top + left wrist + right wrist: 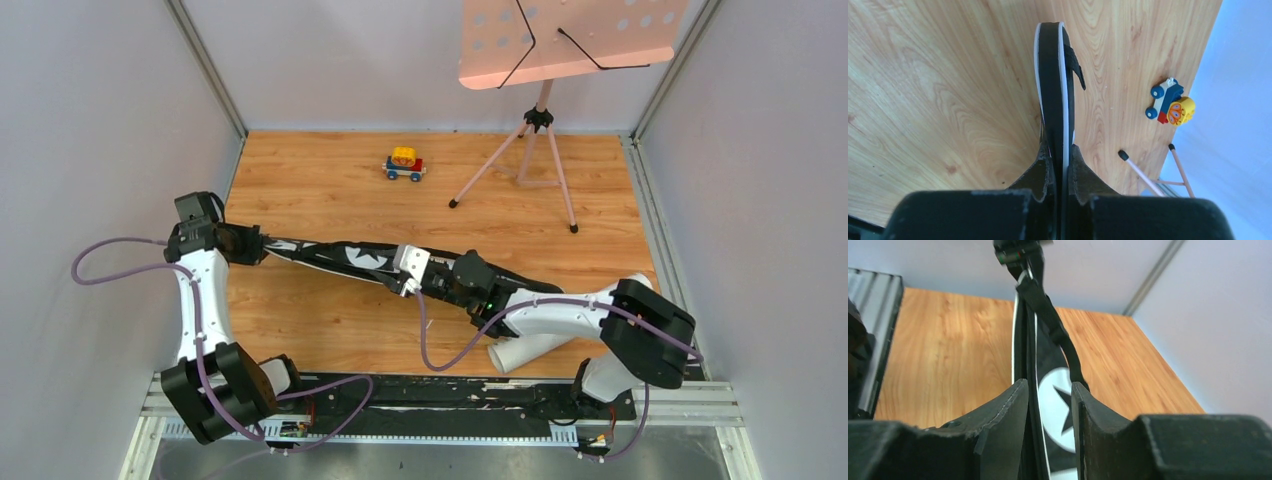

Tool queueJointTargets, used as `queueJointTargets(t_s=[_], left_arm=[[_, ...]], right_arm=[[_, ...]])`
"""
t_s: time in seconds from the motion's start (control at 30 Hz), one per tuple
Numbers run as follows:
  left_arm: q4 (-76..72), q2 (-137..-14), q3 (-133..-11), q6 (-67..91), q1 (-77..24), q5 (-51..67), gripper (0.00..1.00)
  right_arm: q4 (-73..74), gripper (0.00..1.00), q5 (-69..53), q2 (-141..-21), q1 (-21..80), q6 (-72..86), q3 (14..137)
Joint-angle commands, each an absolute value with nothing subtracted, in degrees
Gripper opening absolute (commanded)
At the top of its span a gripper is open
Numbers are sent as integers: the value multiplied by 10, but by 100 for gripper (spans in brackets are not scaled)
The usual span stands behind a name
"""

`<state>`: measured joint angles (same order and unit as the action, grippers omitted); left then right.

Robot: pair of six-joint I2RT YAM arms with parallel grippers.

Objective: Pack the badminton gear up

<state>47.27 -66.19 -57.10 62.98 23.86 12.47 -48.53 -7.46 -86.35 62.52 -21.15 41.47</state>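
We find every view bright and evenly lit by diffuse light. In the top view, only faint, soft shadows fall on the wooden table (330, 320) under the arms. At the left gripper (1060, 150), the fingers (1038, 175) are dark and soft at the lens. The black bag (1050, 75) pinched between them and the wood grain ahead of their tips are crisp. The wall (1243, 100) to the fingers' right washes out pale blue. At the right gripper (1048, 387), the fingers (1008, 425) look grainy and blurred, and the bag beyond their tips is slightly soft.
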Motion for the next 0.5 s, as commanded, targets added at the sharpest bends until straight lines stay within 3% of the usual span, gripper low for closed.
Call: queueJointTargets(t_s=[0.0, 0.13, 0.27, 0.47], left_arm=[[491, -641, -571, 644, 238, 176, 0], [495, -638, -563, 658, 238, 186, 0], [500, -643, -559, 667, 238, 192, 0], [505, -658, -563, 667, 242, 199, 0]], right_arm=[[-491, 38, -167, -902, 631, -215, 496], [-427, 38, -203, -957, 634, -304, 562], [-509, 34, -226, -1013, 645, -431, 553], [-506, 32, -211, -1073, 647, -476, 599]])
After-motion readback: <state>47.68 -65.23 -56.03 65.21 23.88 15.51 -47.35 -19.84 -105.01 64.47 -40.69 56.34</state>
